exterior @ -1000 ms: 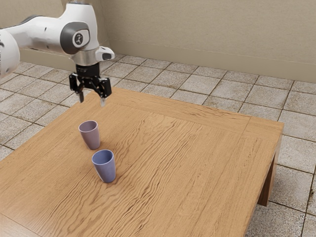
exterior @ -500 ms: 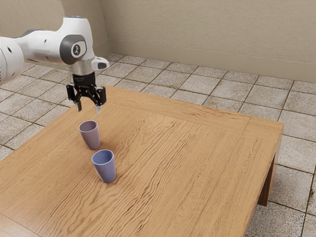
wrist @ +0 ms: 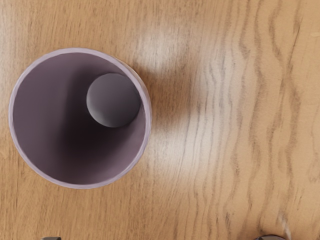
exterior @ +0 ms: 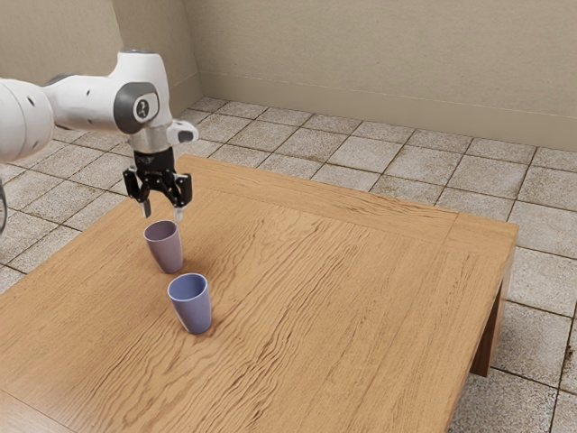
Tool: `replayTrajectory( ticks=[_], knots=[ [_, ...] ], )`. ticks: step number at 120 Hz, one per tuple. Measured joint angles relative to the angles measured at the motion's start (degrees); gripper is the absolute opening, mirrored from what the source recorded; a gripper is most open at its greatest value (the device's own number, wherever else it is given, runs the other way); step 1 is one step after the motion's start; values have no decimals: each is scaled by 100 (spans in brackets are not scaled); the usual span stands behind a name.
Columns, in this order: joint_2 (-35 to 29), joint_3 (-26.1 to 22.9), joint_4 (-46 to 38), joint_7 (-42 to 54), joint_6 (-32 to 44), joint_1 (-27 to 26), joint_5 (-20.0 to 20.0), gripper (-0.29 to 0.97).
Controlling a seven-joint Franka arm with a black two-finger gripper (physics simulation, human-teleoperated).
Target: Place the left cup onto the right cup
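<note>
A mauve cup (exterior: 164,245) stands upright on the wooden table (exterior: 343,289) near its left side in the exterior view. A blue-violet cup (exterior: 190,303) stands upright just in front of it, closer to the camera. My gripper (exterior: 161,213) hangs open right above the mauve cup's rim, fingers pointing down and apart, touching nothing. From the wrist view I look straight down into the mauve cup (wrist: 75,145), seeing its round bottom; it sits off to one side of the hand's centre.
The table's top stretches wide and bare to the exterior view's right of the cups, ending at an edge (exterior: 487,262) above the tiled floor (exterior: 424,162). A beige wall (exterior: 379,54) runs behind.
My hand has come down and moved toward the exterior view's left, from high above the table's far edge to just over the mauve cup. The fingers stayed apart. Neither cup moved.
</note>
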Motion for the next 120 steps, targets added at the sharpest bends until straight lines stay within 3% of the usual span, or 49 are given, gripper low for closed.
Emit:
replayTrajectory(
  ticks=[120],
  knots=[
    [487, -42, 117, 246, 253, 64, -40, 47]
  ],
)
